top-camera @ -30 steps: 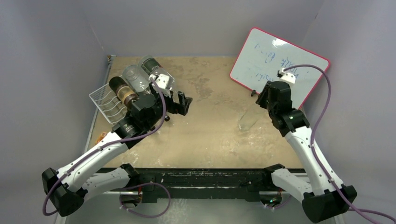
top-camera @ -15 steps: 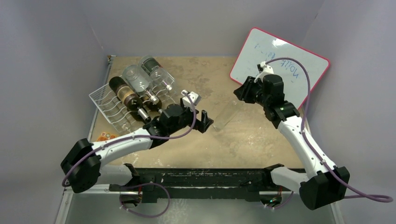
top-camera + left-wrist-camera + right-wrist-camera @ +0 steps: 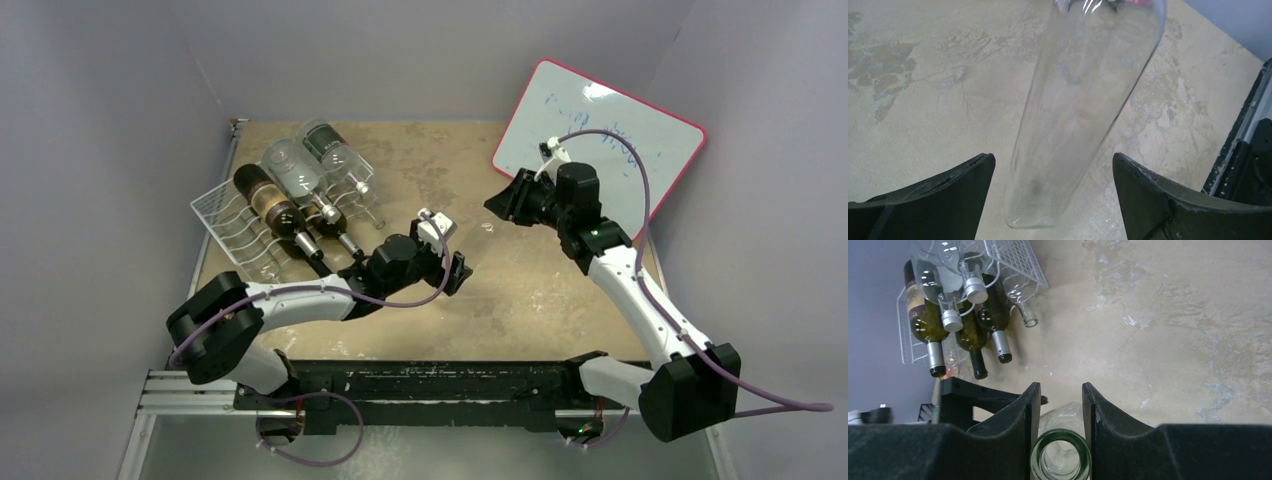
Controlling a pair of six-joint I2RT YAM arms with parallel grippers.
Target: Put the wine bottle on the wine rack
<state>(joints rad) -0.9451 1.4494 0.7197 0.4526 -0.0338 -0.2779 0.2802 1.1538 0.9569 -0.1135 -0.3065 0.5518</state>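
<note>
Grey walls enclose a worn, blotchy tan counter [image 3: 450, 150]. A whiteboard [image 3: 600, 130] with a pink-red frame leans at the far right; its faint blue handwriting is too pale to read. At the far left sits the white wire wine rack [image 3: 225, 215], filled with lying bottles: a dark bottle [image 3: 268, 205] with a brown and gold label whose print is too small to read, and clear bottles with silver caps beside it. The wine bottle [image 3: 1073, 100], clear glass with no label showing, is slanted over the middle of the counter, well apart from the rack and to its right; whether its base touches the surface cannot be told. The right end effector [image 3: 1060, 386] is clamped around its neck just below the mouth. The left end effector [image 3: 1051, 156] stands open astride the bottle's lower body, with a gap on each side. Both arms reach in over the middle of the counter between the rack and the whiteboard.
</note>
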